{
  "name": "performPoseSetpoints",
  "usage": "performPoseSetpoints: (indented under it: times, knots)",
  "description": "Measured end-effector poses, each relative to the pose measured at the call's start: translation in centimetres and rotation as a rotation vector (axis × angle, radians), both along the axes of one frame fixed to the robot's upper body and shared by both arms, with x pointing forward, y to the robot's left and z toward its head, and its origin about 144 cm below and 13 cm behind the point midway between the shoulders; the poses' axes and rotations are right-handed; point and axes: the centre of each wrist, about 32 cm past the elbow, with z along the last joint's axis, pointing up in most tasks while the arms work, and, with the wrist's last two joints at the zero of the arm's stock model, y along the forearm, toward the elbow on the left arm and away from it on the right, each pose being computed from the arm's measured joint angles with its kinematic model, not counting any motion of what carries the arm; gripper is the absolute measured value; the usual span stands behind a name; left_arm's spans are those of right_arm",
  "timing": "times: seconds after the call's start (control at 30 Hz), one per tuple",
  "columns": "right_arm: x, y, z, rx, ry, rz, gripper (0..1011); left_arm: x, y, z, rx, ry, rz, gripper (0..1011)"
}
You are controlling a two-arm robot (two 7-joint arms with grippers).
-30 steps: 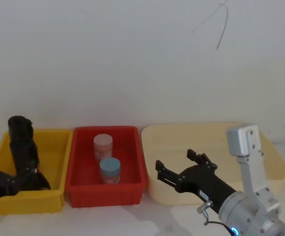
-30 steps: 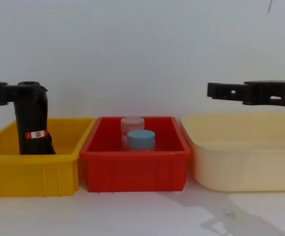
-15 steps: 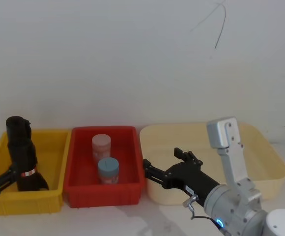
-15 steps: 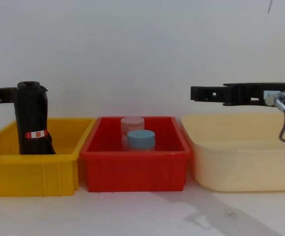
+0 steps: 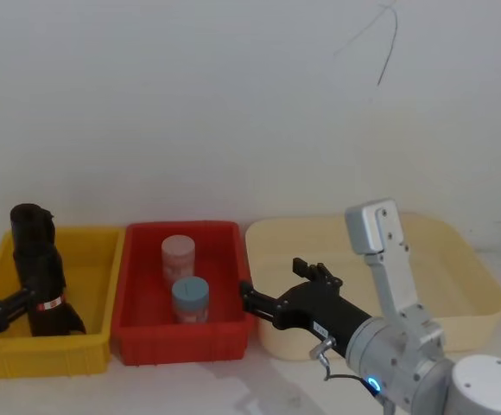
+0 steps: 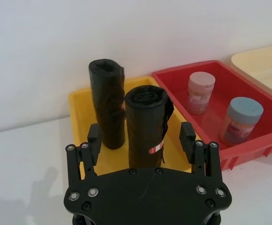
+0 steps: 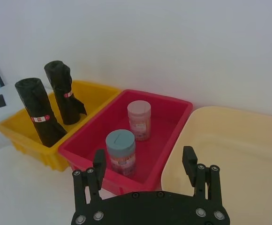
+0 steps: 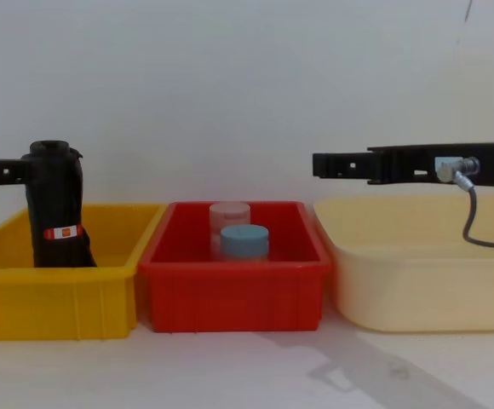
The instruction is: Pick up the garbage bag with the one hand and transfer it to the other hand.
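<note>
Two black rolled garbage bags stand upright in the yellow bin [image 5: 98,251]. The nearer garbage bag [image 6: 146,126] has a red-and-white label band, and the farther bag [image 6: 107,110] stands behind it. In the head view both bags show at the far left. My left gripper [image 6: 141,137] is open, its fingers [image 6: 94,138] level with the nearer bag's sides; whether they reach around it is unclear. From the chest the left gripper [image 8: 8,170] sits just left of the bag [image 8: 55,209]. My right gripper [image 5: 272,278] is open in the air by the red bin's right wall.
A red bin [image 5: 233,259] in the middle holds a pink jar [image 5: 179,258] and a blue-lidded jar [image 5: 190,298]. A large cream tub [image 5: 458,259] stands on the right, with the right arm above it. A white wall runs close behind the bins.
My right gripper has moved left, from over the cream tub toward the red bin. The left gripper has drawn back to the view's edge beside the bag, which has not moved.
</note>
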Motion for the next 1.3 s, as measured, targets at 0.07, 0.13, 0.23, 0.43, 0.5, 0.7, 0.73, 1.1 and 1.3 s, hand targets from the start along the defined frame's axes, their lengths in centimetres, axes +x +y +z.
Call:
performPoseSetpoints:
  times: [0.07,0.13,0.23,0.43,0.5,0.7,0.73,1.1,1.3]
  knots:
    - [0.1,0.0,0.1,0.0,0.0,0.004,1004,0.5,-0.1,-0.1,0.004,-0.001,-0.014,1000]
    - [0.1,0.0,0.1,0.001,0.0,0.007,1004,0.7,-0.1,-0.2,0.007,-0.002,-0.023,1000]
    - [0.2,0.0,0.2,0.006,-0.001,0.013,1004,1.1,-0.3,-0.2,0.012,-0.005,-0.038,1000]
    - [0.3,-0.2,0.5,0.022,0.0,0.029,1004,2.0,-0.6,-0.4,0.025,-0.004,-0.05,1000]
    - [0.3,-0.3,0.6,0.027,0.0,0.035,1004,2.1,-0.7,-0.4,0.028,-0.004,-0.044,1000]
    - [0.3,-0.5,0.8,0.035,-0.001,0.046,1004,2.4,-0.9,-0.6,0.036,0.006,-0.006,1000]
    - [0.4,-0.6,0.8,0.037,-0.001,0.048,1004,2.4,-0.9,-0.7,0.037,0.007,-0.002,1000]
    - [0.5,-1.4,1.2,0.054,-0.006,0.048,1004,3.0,-1.3,-0.9,0.037,0.02,0.026,1000]
    - [0.5,-1.7,1.3,0.066,-0.008,0.046,1004,3.6,-1.5,-1.1,0.023,0.021,0.0,1000]
